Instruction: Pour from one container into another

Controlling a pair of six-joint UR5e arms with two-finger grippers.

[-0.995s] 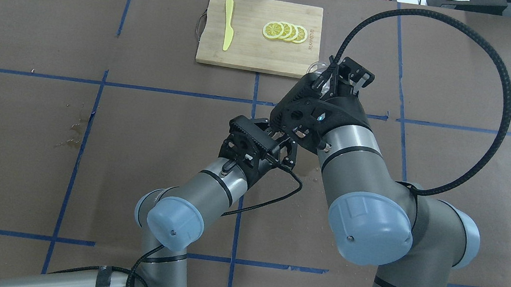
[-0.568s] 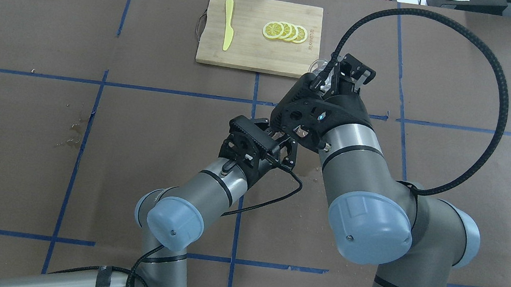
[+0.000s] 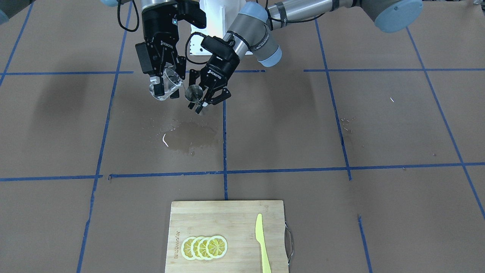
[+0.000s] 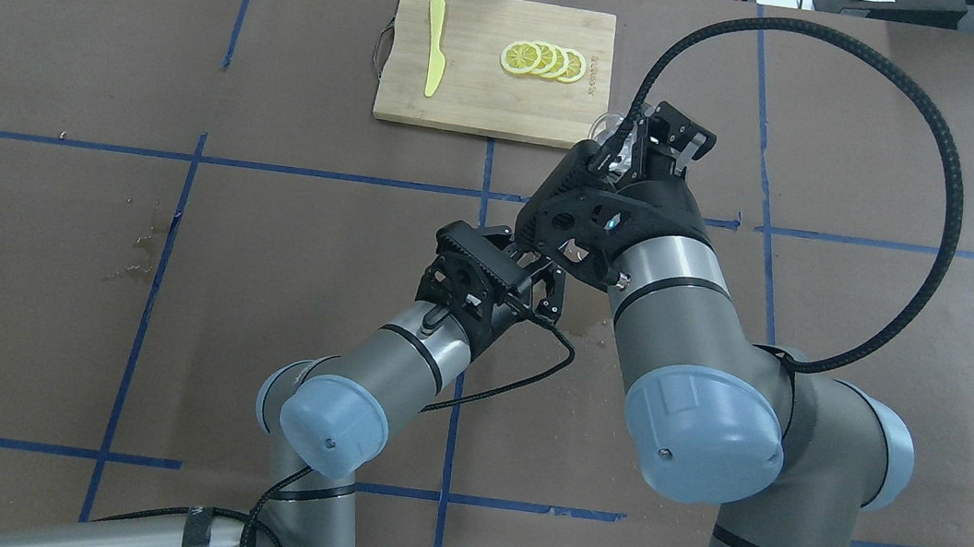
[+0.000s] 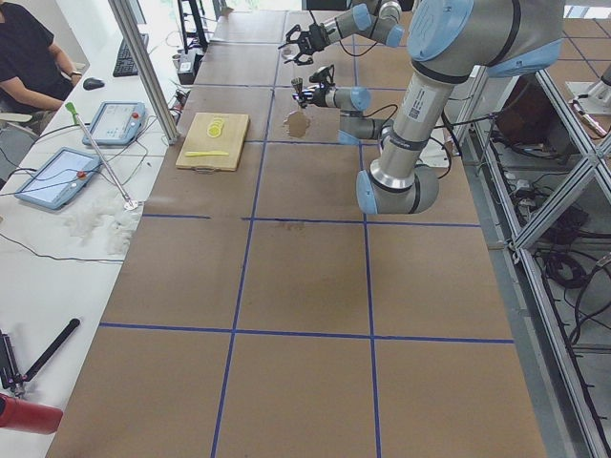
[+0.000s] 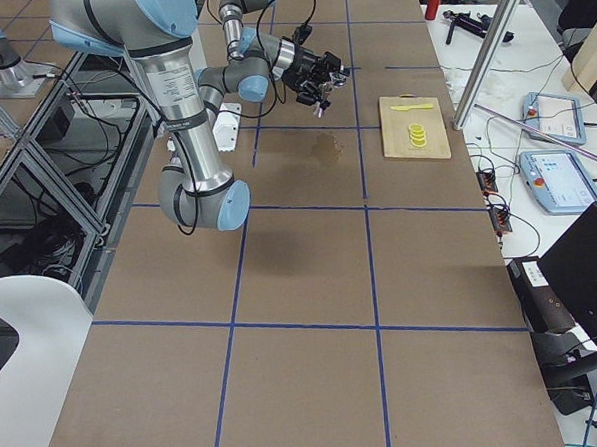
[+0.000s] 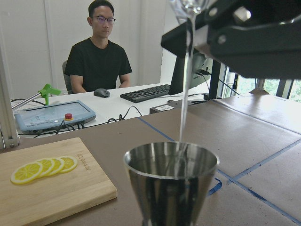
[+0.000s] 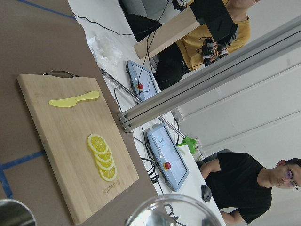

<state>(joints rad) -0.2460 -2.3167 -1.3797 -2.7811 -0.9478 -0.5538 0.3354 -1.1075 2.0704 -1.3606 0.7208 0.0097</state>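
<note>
My right gripper is shut on the clear glass tumbler, held in the air and tilted toward the steel jigger. My left gripper is shut on the jigger's waist and holds it upright just beside the glass. In the left wrist view a thin stream of water falls from the glass lip into the jigger's cup. The right wrist view shows the glass rim and, at lower left, the jigger's rim. In the overhead view the right wrist hides most of the glass.
A wet patch lies on the brown table under the grippers. A wooden cutting board with lemon slices and a yellow knife sits at the far edge. People sit at a desk beyond the table.
The right wrist has turned slightly and its cable loop has drawn in a little. The left arm with the jigger has not moved.
</note>
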